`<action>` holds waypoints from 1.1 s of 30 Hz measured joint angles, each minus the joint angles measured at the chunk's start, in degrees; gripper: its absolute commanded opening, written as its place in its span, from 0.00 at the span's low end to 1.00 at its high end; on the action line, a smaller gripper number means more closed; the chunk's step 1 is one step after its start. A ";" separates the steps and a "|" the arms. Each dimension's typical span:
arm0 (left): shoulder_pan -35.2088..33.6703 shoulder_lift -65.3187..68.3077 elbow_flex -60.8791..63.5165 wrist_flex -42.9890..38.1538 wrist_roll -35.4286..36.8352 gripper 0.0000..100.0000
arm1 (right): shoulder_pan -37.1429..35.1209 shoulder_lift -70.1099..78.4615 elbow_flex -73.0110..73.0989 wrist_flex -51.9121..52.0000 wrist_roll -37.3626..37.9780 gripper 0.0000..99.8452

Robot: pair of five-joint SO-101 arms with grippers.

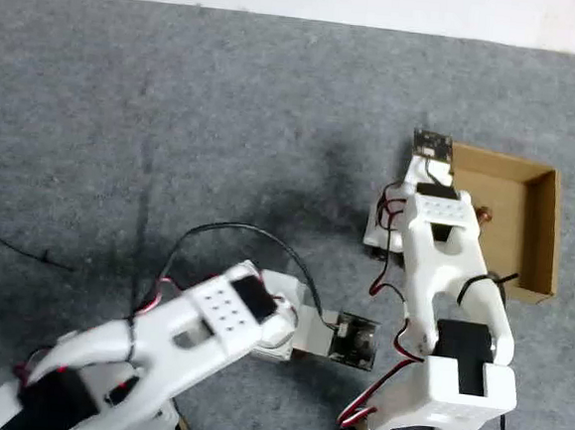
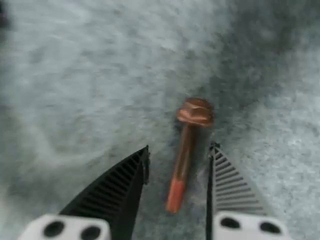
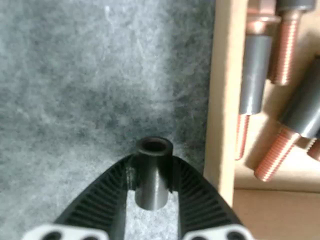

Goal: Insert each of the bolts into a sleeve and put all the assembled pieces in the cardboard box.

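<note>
1. Left wrist view: your left gripper [image 2: 180, 149] is standing partly open, its two black fingers straddling a copper bolt [image 2: 195, 112] without gripping it.
2. That bolt is lying flat on the grey felt mat [image 2: 90, 75]. Its flanged hex head is pointing away from the gripper and its threaded end is sitting back between the fingers, with a gap showing on each side of the shaft.
3. In the right wrist view, your right gripper [image 3: 153, 165] is clamping a black sleeve [image 3: 151, 192] between its fingers, and the sleeve's open bore is facing away from the wrist.
4. The sleeve is sitting over the mat, just beside the outer wall of the cardboard box [image 3: 222, 90] and outside it; you cannot tell whether it is touching the mat.
5. Inside the box, assembled pieces [image 3: 255, 70] are lying together: copper bolts wearing dark sleeves, with their threaded ends sticking out.
6. In the high view, the right arm [image 1: 448, 258] is stretching up to the box's left wall, while the left arm [image 1: 210, 318] is reaching across the lower middle of the mat, well apart from the box.
</note>
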State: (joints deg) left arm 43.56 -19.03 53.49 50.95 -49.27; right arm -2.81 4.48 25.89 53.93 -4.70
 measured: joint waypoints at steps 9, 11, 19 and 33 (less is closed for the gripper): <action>-1.14 10.46 -4.66 -1.14 -2.64 0.18 | 0.00 0.00 0.00 0.00 0.00 0.00; -1.14 12.22 -6.07 -1.14 -2.64 0.18 | 0.00 0.00 0.00 0.00 0.00 0.00; 0.35 16.35 -9.23 -0.97 -2.64 0.18 | 0.00 0.00 0.00 0.00 0.00 0.00; 4.92 15.56 -9.23 -0.97 1.41 0.18 | 0.00 0.00 0.00 -1.23 0.00 0.00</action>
State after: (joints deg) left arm 48.48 -3.47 44.26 49.98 -47.87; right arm -2.81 4.48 25.89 52.70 -4.70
